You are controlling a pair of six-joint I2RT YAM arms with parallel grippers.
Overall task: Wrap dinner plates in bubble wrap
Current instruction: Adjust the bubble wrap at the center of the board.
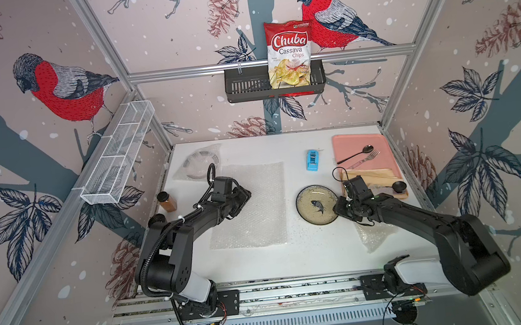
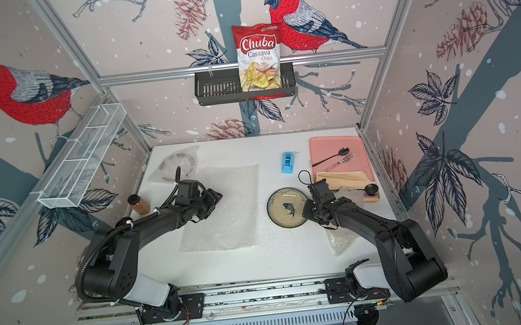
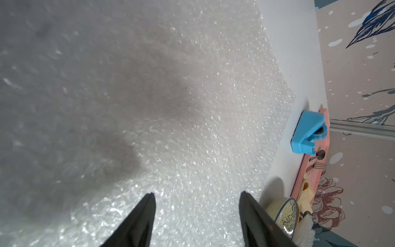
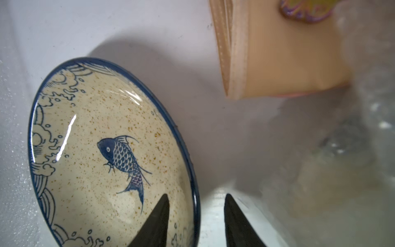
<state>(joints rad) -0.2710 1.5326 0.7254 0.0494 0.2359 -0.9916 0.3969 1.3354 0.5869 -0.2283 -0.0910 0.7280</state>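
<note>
A wrapped plate (image 1: 199, 162) sat at the far left corner, bundled in film, so I judged the job partly done. The fish plate (image 1: 317, 204) lay bare on the surface (image 1: 310, 256), just beside the flat bubble wrap sheet (image 1: 250, 203) but not on it; shifting it over and folding remained. It looked glossy, speckled tan, dark-rimmed, with no chips that I could see. My right pincer (image 4: 196, 197) sat astride its near rim, released, not clamped. My left pincer (image 3: 196, 198) hung parted over the sheet, empty.

Overhead stereo pair, close wrist views share plate (image 3: 284, 216)
</note>
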